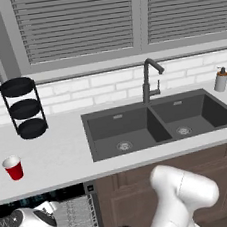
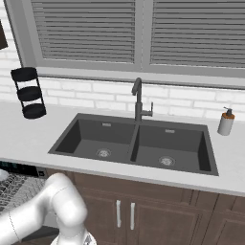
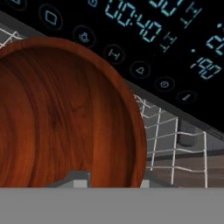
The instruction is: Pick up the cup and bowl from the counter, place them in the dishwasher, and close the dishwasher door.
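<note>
Between the jaws, closed narrow on its rim, sits the bowl (image 3: 61, 118), held over the dishwasher (image 3: 175, 148) rack. Beyond the rim, open wire grid lies just under the black control strip (image 3: 166, 39). Well apart, the cup (image 1: 13, 167) stands on the counter (image 1: 60, 152).

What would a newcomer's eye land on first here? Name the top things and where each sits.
The reddish-brown bowl looms in the hand view, just below the dishwasher control strip with its teal marks, wire rack beside it. A red cup stands alone on the counter, left of the dark double sink.
</note>
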